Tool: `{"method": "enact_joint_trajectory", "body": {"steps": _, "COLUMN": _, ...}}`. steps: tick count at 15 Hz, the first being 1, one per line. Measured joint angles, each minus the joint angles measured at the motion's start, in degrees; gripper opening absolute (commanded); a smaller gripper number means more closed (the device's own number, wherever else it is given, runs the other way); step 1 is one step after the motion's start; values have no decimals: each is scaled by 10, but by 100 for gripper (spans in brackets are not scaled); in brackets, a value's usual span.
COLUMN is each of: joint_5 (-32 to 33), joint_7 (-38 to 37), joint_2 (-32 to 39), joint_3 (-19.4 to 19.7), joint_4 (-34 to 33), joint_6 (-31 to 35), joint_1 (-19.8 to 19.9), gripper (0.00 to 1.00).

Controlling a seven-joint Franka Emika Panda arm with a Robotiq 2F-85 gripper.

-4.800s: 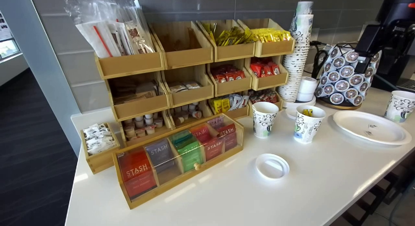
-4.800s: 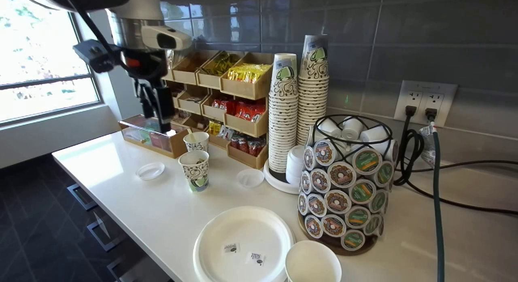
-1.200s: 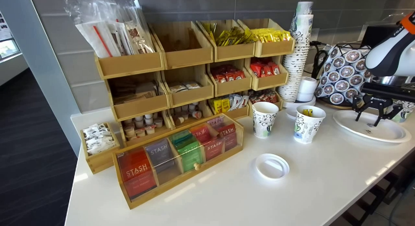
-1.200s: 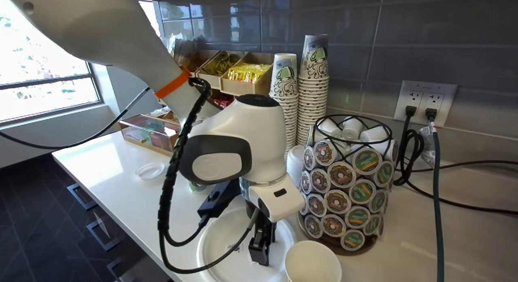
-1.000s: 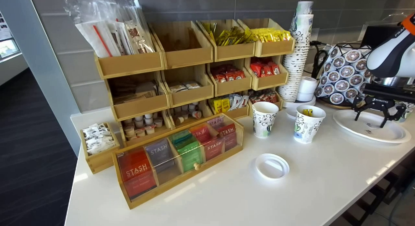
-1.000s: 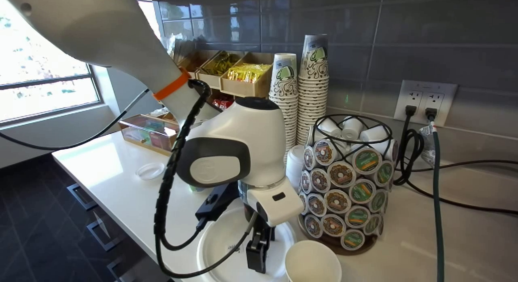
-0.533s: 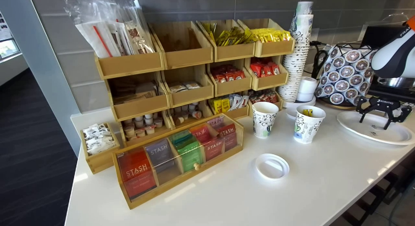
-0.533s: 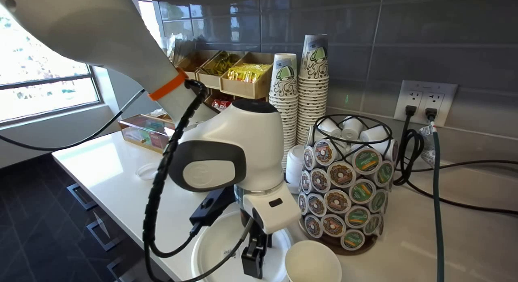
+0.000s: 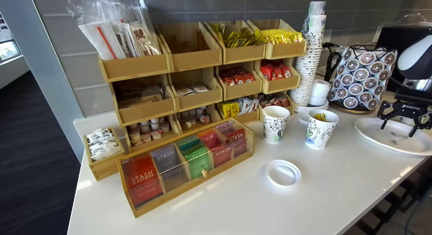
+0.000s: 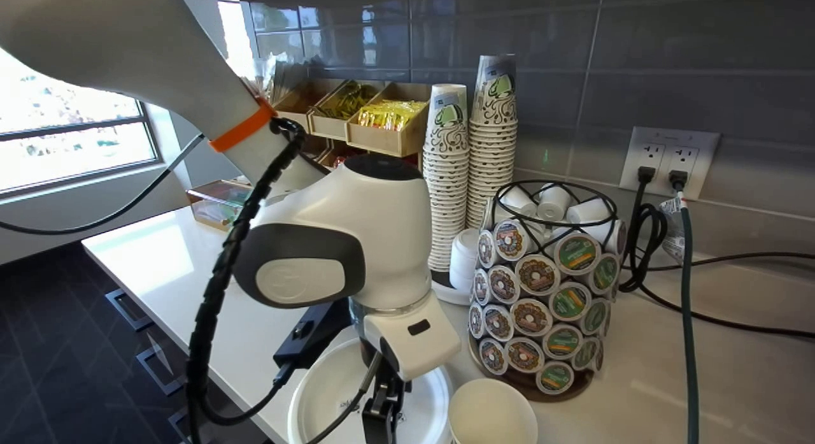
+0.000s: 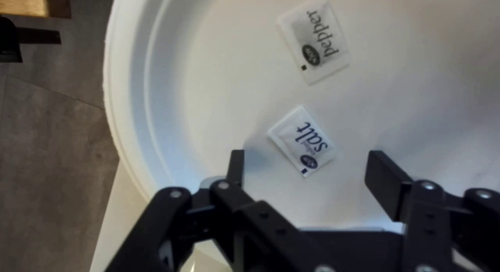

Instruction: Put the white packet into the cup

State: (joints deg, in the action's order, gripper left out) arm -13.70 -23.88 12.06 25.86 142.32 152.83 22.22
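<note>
Claw [image 9: 397, 131] spread over plate [image 11: 230, 77]; lying there: one salt packet [image 11: 301, 141], one pepper packet [image 11: 315, 40].

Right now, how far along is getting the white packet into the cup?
Done: the open gripper is over the plate. In hand: apparently the pickup; the salt packet, ungripped, shows between the fingers in the wrist view. Left: gripping it, dropping it into a cup; target cup unclear.
</note>
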Motion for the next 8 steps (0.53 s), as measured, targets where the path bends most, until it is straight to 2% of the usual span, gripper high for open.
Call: {"method": "enact_joint_trajectory", "body": {"steps": 8, "joint_5": 3, "joint_7": 55, "joint_2": -32, "joint_3": 0, "joint_4": 24, "joint_6": 1, "joint_1": 5, "gripper": 83}}
